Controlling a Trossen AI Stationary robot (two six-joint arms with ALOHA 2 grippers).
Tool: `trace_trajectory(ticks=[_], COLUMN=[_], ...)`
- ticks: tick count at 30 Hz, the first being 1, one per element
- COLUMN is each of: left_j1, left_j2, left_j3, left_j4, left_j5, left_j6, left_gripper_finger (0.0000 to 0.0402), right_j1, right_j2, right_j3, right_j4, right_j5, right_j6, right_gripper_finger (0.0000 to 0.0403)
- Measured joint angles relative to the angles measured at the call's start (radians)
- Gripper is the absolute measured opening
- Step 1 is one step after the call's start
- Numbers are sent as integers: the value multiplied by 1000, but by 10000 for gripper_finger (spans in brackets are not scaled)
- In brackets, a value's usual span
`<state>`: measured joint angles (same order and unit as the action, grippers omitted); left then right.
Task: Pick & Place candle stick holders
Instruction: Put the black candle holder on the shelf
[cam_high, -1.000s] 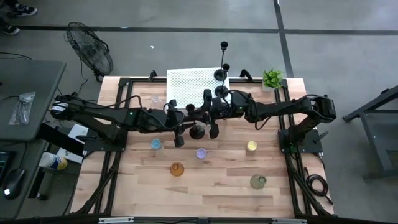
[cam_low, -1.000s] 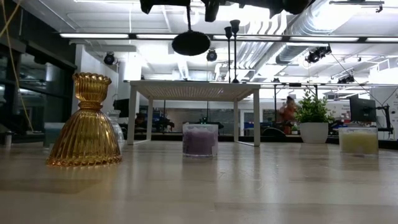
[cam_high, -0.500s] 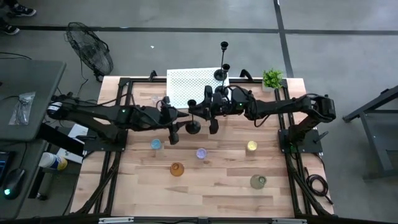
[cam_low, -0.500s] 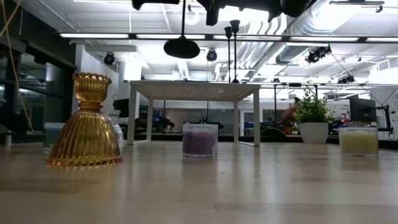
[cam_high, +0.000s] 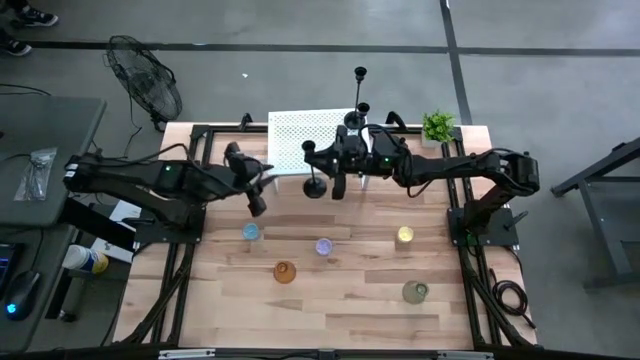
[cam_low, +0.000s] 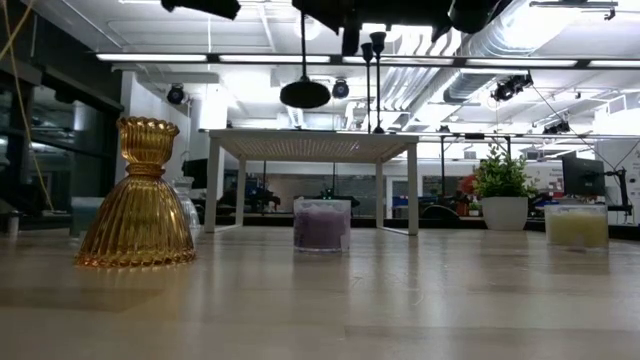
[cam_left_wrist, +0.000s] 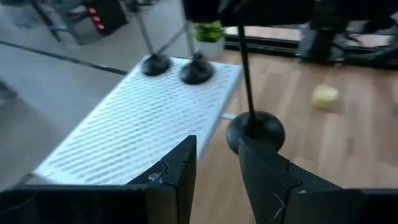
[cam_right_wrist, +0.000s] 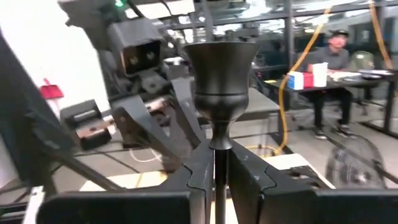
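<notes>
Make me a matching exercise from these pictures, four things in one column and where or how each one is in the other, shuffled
Things:
1. right gripper
2. left gripper
3. amber glass holder
4. green potted plant

States:
A. at the table's back right corner
B. open, holding nothing
C. shut on a black candlestick, held off the table
D. standing on the table, nearest the low camera

Pairs: 1-C, 2-B, 3-D, 4-A

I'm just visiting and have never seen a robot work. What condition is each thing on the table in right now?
Held candlestick: lifted off the table, upright.
Right gripper: shut on the held candlestick's stem.
Left gripper: open, holding nothing.
Two candlesticks: standing on the white perforated stand.
Amber glass holder: upright on the table.
Purple glass holder: upright.
</notes>
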<state>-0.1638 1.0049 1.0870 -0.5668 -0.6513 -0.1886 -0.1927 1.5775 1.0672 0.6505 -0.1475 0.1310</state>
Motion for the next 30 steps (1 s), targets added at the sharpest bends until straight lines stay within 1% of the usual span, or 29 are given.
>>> trace_trajectory(ticks=[5,12,16,21,30], left_j1=[0,0,0,1,1], left_j2=[-27,-28,-28,-33,-34], left_j3=[0,0,0,0,0], left_j4=[-69,-136,-169,-227,-252], left_j5=[-89,-191,-229,-256,-261], left_j6=[0,0,0,0,0], left_gripper_finger=[117,117,117,117,117], right_j1=[-6,-49,-59,-49,-43], right_j2=[-30,-69,-70,-70,-70], right_j3=[0,0,0,0,0], right_j4=[-61,-133,-142,-192,-185], right_j5=[106,245,261,326,322], right_j6=[-23,-30,-30,-39,-45], right_gripper_finger=[33,33,33,33,33])
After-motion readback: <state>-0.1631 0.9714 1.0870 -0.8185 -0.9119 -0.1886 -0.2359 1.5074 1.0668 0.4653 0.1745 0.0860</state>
